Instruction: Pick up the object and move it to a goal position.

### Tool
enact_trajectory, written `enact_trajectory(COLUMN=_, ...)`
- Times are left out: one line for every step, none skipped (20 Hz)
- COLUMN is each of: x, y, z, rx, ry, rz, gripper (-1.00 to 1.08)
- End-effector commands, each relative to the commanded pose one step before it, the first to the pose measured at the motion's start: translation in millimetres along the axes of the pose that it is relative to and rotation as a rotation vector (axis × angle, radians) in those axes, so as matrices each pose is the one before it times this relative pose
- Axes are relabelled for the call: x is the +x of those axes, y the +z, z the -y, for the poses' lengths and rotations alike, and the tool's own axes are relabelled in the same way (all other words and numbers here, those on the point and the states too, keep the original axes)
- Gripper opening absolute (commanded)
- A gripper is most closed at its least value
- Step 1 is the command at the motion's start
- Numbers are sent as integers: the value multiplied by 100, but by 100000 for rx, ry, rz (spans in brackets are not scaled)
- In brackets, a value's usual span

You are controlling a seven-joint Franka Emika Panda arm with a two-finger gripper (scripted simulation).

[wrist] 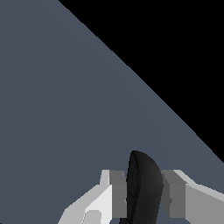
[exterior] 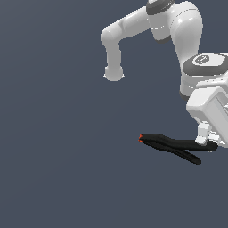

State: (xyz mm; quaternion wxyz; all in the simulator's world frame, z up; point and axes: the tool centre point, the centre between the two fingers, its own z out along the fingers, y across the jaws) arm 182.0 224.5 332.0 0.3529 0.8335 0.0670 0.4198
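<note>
1. We hold the clamp (exterior: 171, 144) in our gripper (exterior: 206, 140). The jaws are clamped on its handle end, and the wrist view shows a dark handle (wrist: 143, 186) pressed between the two pads (wrist: 117, 192).
2. In the exterior view the clamp sticks out from the gripper toward that view's left, roughly level. Its red tip (exterior: 140, 138) is at the far end and the two handles fork near the jaws.
3. We cannot tell for certain whether the clamp is off the grey surface (exterior: 53, 156), as no shadow or contact line shows. It looks carried rather than resting.
4. No goal marker shows in either view, so we judge the step in hand to be the carry toward a goal out of sight.
5. To do it well, we should keep the grip firm. The hold sits at one end, so the long free part may pivot between the pads if we swing fast.
6. We should move smoothly, keep the wrist angle steady, and avoid dragging the tip along the surface.
7. We read no writing anywhere. The arm (exterior: 178, 26) shows white and grey shells, with a round logo on one joint cap.
</note>
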Motion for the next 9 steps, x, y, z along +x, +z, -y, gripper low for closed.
enact_trajectory(x=152, y=-1103, z=-113, rx=-17, ry=164, rz=-191, gripper=-100)
enact_trajectory(x=6, y=-310, z=7, rx=0, ry=0, rz=0, gripper=-100)
enact_trajectory(x=8, y=-260, z=6, rx=0, ry=0, rz=0, gripper=-100)
enact_trajectory(x=10, y=-210, z=6, rx=0, ry=0, rz=0, gripper=-100)
enact_trajectory(x=13, y=-159, z=6, rx=0, ry=0, rz=0, gripper=-100)
enact_trajectory(x=15, y=-109, z=6, rx=0, ry=0, rz=0, gripper=-100)
enact_trajectory(x=31, y=-91, z=6, rx=-48, ry=-19, rz=-46, gripper=-100)
enact_trajectory(x=20, y=-7, z=6, rx=0, ry=0, rz=0, gripper=-100)
enact_trajectory(x=8, y=10, z=2, rx=0, ry=0, rz=0, gripper=-100)
